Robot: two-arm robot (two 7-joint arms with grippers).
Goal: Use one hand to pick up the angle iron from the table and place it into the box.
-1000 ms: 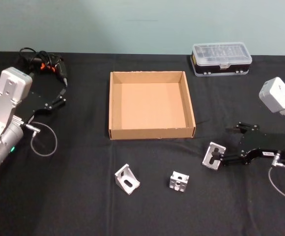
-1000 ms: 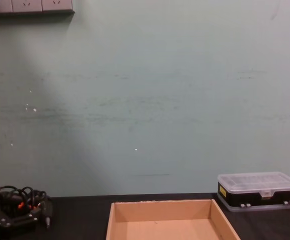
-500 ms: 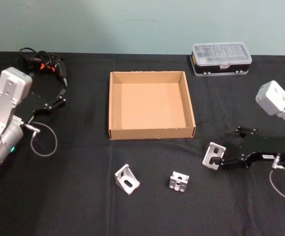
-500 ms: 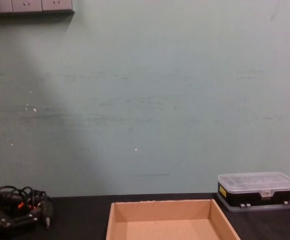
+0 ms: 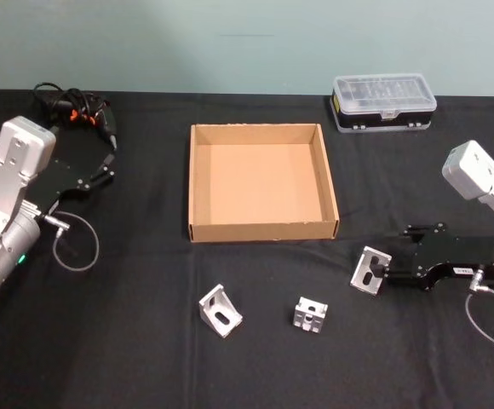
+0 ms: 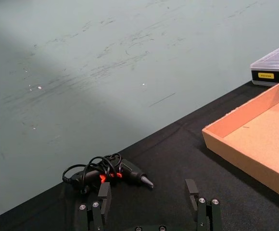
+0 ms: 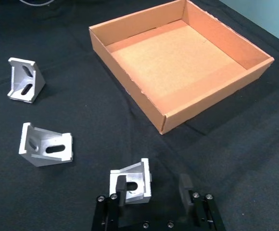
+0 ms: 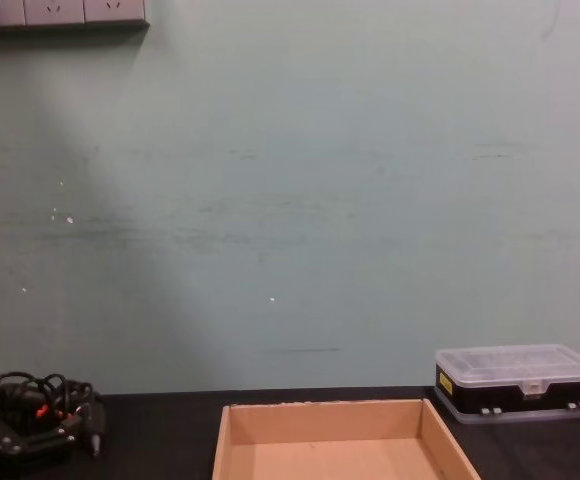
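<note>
Right hand (image 7: 152, 185) partly open, holding nothing; nearest angle iron (image 7: 135, 179) just inside one finger. Left hand (image 6: 148, 188) far off, open.

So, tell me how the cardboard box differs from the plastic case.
The box is tan cardboard with an open top and nothing in it; the plastic case is black with a clear lid, shut. The box is the wider; the case is smaller. The box sits mid-table, the case farther back on the robot's right. Both are rectangular and rest on the black table. Nearby, the open right gripper is at an angle iron.
</note>
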